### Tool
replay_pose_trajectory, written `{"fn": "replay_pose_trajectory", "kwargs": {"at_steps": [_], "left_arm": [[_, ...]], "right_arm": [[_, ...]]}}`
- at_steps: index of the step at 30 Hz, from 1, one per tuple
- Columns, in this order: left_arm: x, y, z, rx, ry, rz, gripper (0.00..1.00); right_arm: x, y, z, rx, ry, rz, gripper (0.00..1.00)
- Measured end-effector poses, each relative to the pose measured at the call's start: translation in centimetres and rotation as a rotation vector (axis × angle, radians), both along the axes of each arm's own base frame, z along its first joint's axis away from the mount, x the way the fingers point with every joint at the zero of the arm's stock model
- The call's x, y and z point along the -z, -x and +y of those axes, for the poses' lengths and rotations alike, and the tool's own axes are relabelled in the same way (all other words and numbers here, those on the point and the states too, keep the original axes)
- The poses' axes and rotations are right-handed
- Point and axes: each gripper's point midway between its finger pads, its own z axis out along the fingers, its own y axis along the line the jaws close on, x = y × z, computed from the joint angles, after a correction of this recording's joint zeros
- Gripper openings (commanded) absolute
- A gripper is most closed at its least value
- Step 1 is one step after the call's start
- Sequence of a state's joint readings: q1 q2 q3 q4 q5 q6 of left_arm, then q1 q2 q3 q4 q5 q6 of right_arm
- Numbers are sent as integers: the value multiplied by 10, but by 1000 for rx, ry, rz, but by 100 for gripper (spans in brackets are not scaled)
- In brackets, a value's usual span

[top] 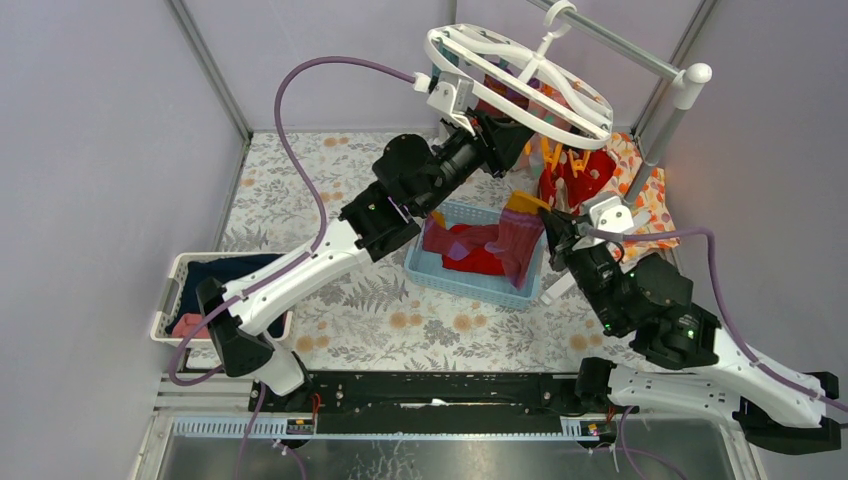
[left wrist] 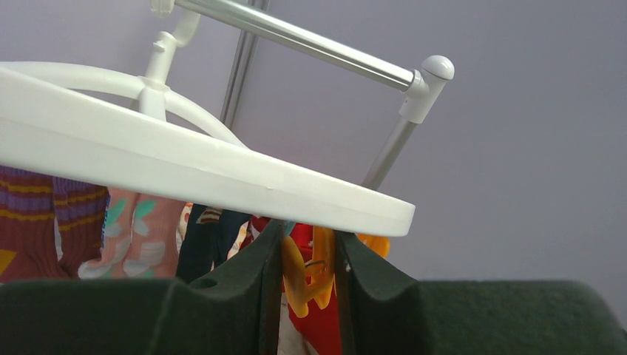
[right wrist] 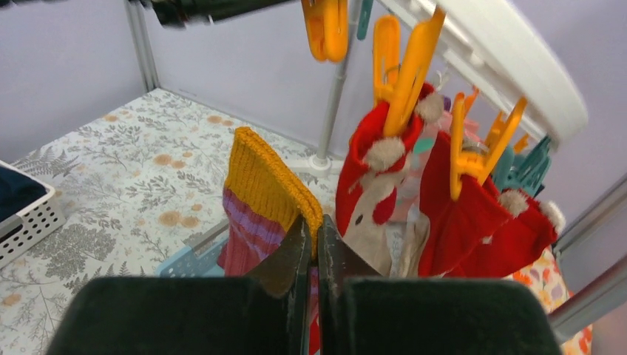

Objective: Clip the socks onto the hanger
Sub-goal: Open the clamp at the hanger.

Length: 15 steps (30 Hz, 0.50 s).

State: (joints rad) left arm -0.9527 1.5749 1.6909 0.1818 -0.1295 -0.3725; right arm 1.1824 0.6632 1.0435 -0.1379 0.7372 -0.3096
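Note:
The white oval hanger (top: 520, 85) hangs from the rack, with orange and teal clips under it. My left gripper (top: 518, 135) is just below the hanger's rim (left wrist: 222, 177), shut on an orange clip (left wrist: 307, 274). My right gripper (top: 553, 228) is shut on the yellow cuff of a maroon striped sock (right wrist: 262, 192), held up below the clips (top: 520, 235). Two red socks (right wrist: 384, 155) hang clipped beside it. More red socks (top: 470, 250) lie in the blue basket (top: 455, 280). Striped, pink and navy socks (left wrist: 44, 222) hang on the far side.
The grey rack pole (top: 625, 45) and its upright (top: 660, 135) stand at the back right. An orange floral cloth (top: 650, 200) lies behind my right arm. A white basket (top: 165, 300) with navy and pink cloth sits at the left.

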Motion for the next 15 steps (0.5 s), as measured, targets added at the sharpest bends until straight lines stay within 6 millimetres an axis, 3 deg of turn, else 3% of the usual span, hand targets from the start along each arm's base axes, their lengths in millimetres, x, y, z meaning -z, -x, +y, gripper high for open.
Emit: {"fn": "replay_pose_trajectory", "kwargs": {"at_steps": [6, 12, 15], "left_arm": [[5, -1, -1, -1, -9, 6, 16], [11, -3, -1, -9, -17, 15, 15], [13, -3, 0, -13, -19, 18, 15]], "right_arm": [[35, -7, 8, 35, 41, 42, 0], [36, -14, 17, 57, 36, 39, 0], [37, -15, 19, 60, 14, 37, 6]]}}
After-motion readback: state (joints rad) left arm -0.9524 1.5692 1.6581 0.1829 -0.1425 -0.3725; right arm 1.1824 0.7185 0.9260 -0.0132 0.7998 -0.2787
